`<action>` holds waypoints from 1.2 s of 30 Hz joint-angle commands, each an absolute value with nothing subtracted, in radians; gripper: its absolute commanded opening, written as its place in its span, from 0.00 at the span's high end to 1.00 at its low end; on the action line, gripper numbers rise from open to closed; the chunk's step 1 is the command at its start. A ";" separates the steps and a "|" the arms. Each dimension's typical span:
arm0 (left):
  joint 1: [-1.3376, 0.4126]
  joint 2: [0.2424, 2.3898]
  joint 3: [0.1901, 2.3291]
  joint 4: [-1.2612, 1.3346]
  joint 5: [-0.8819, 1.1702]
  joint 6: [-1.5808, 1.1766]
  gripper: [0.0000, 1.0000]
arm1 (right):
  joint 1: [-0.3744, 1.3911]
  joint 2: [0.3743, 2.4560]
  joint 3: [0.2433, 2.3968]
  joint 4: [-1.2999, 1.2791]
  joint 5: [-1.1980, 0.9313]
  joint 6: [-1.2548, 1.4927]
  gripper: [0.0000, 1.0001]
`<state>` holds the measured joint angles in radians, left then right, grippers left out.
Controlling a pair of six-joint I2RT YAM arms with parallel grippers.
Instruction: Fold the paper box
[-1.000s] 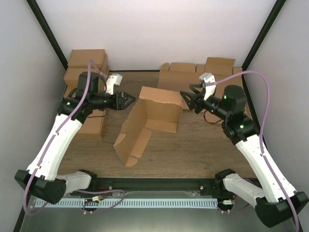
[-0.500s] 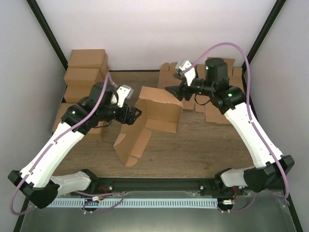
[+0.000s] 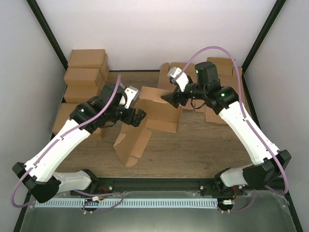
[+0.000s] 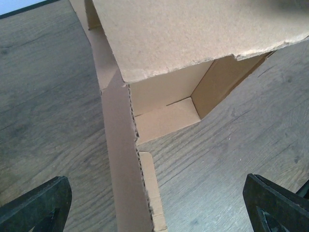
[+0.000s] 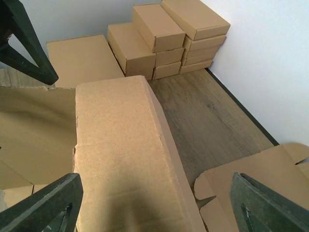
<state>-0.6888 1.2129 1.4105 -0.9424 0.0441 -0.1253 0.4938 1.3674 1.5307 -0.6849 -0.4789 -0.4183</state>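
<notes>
Claws agape, nothing held (L claw (image 3: 139,117), R claw (image 3: 167,99)); paper box (image 3: 161,113) mid-frame prob. light, stiff, crease-prone: pinch thin wall/flap edges, not broad panels.

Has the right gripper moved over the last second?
Yes. The right gripper has swung leftward, away from the flat cardboard sheets, and now sits over the paper box.
</notes>
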 commanded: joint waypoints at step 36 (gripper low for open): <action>-0.713 1.200 1.409 -0.968 -0.121 -0.222 0.95 | 0.566 1.354 1.503 -0.773 -0.370 -0.444 0.24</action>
